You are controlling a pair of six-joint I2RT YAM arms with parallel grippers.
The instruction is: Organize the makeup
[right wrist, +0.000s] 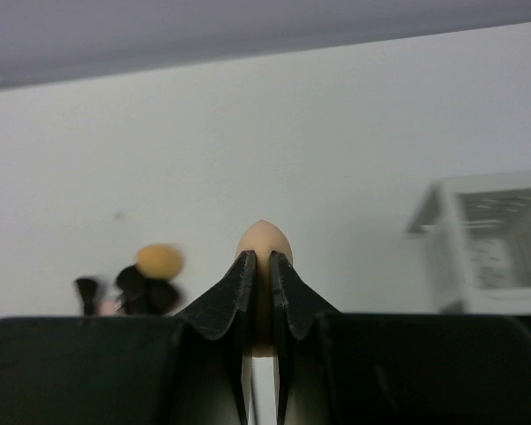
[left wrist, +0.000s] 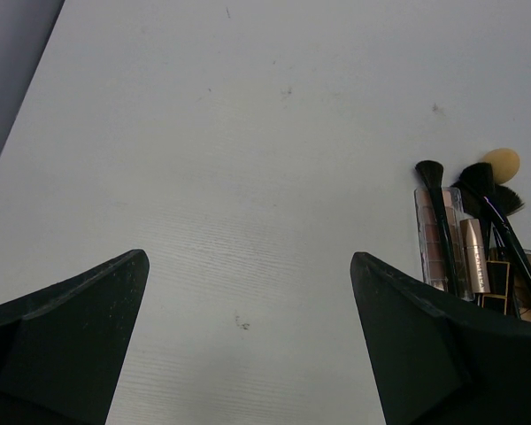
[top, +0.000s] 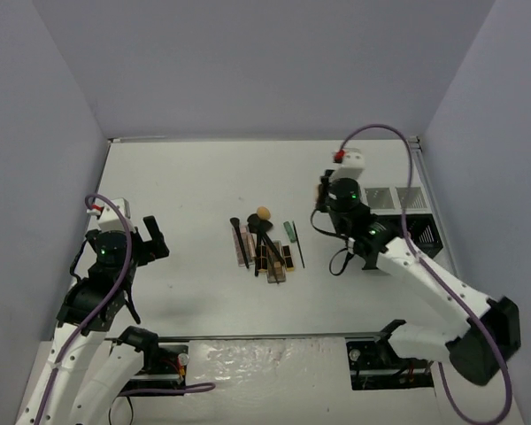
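A pile of makeup lies at mid-table: a tan egg-shaped sponge (top: 263,213), slim black brushes (top: 257,237), and narrow brown and pink palettes (top: 242,245). The left wrist view shows the sponge (left wrist: 502,161), brushes (left wrist: 436,199) and a palette (left wrist: 433,239) at the right. My right gripper (right wrist: 263,266) is shut on a second tan sponge (right wrist: 264,237), squeezed between the fingers, raised above the table right of the pile; in the top view the gripper (top: 321,197) hides most of it. My left gripper (left wrist: 248,301) is open and empty over bare table, left of the pile (top: 155,237).
A black-and-white compartmented organizer rack (top: 405,212) stands at the right edge of the table, seen in the right wrist view (right wrist: 491,239) to the right of the gripper. A short green item and a thin black stick lie at the right of the pile.
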